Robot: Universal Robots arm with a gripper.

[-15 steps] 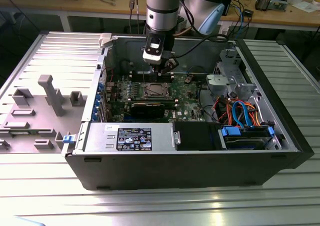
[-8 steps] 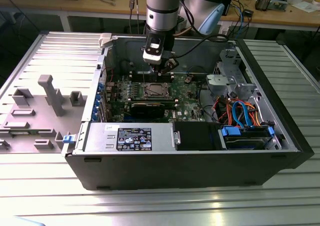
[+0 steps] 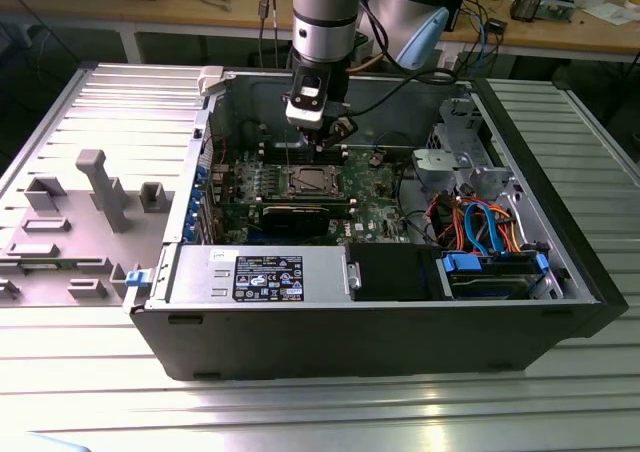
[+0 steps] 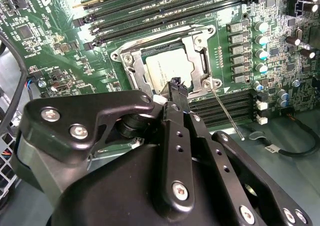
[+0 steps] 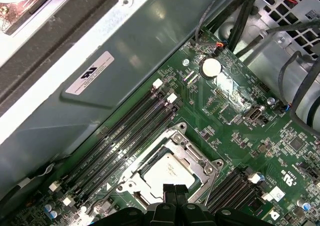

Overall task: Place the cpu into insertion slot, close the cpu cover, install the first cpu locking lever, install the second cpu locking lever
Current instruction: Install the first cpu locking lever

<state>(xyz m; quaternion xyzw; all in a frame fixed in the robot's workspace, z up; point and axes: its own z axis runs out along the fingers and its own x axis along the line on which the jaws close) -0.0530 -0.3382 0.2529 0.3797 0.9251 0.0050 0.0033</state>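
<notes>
While the open case lies on the desk, you have the cpu in the insertion slot, at ten o'clock from the case's middle in the exterior view, with the cpu cover flat around it. Your fingers, pressed together and empty, hang just over the cover's edge. A graphics card lies at six o'clock from the cpu, cables at three.

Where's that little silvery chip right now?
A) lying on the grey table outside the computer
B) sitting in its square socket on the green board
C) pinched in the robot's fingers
B: in the second wrist view the cpu lies flat inside the metal-bordered insertion slot on the green board.
</notes>
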